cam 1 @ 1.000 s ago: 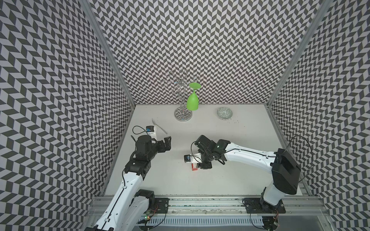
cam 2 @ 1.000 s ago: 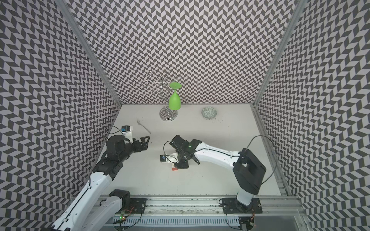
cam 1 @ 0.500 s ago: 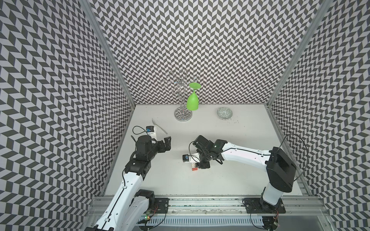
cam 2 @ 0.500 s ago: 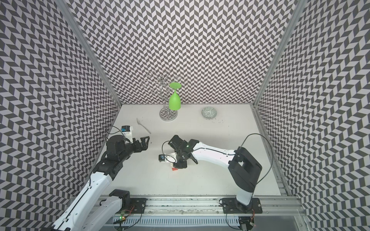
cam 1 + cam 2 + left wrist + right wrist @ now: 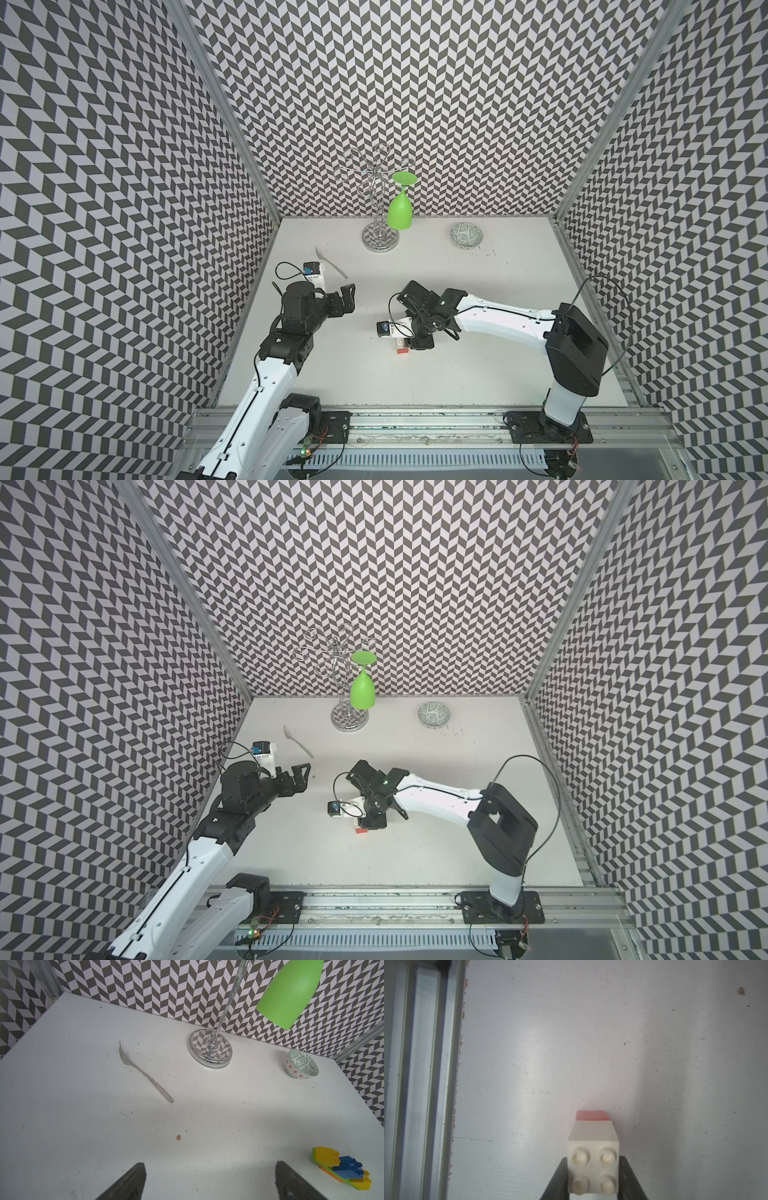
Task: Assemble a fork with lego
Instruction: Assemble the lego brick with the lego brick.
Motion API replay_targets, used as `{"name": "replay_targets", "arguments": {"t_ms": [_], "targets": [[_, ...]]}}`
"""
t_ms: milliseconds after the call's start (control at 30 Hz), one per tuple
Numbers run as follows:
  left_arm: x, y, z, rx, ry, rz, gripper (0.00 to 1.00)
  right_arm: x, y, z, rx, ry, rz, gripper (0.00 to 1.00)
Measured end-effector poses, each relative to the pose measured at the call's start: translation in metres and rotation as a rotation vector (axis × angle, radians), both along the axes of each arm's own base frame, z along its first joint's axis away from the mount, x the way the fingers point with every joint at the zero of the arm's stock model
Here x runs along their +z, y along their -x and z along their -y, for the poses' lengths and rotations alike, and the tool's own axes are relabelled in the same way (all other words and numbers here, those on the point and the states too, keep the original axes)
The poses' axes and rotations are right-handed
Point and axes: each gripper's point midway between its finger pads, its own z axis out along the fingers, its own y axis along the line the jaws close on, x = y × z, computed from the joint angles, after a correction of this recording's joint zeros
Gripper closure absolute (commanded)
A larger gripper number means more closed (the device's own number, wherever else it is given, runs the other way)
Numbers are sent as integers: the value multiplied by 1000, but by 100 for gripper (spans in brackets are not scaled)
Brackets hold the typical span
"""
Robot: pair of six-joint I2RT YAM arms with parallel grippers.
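Right hand, clenched on the white-and-red handle, has crept slightly left over the surface: probably lining up with the prong block. Left hand released, empty. The block lies beyond, hidden in both top views, presumably under the right arm; handle-to-surface contact unclear.

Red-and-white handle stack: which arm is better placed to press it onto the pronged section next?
Right, probably. The right gripper is shut on the white brick, with the red brick attached. The left gripper is open and empty; the pronged section lies loose on the table.
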Motion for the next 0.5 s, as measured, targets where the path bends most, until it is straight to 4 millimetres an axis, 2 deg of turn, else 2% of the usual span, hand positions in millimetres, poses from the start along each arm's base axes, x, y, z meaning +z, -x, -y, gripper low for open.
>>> {"name": "replay_targets", "arguments": {"t_ms": [500], "targets": [[0, 1, 4, -23, 3, 0, 2, -2, -11, 2, -56, 55, 4, 100]]}}
